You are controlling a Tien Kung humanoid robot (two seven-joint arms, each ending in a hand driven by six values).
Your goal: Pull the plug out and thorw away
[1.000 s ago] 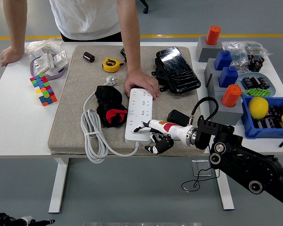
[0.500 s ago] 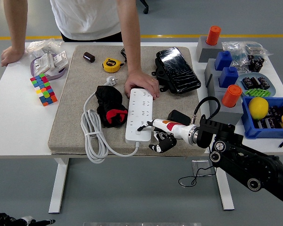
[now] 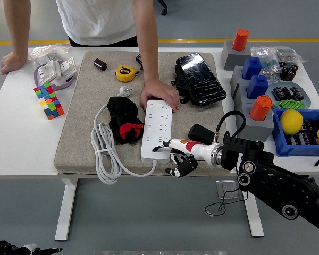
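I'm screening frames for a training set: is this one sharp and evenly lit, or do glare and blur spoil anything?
Head view: even, soft light with faint shadows; glare streaks only the glossy black pouch; the white power strip and the right hand at its near end look sharp, no motion blur; small parts in the blue bin are too fine to resolve.

A white table (image 3: 21,143) on pale metal legs (image 3: 66,210) stands on a grey-blue floor (image 3: 149,223), with a yellow line (image 3: 202,40) painted across the floor on the far side.
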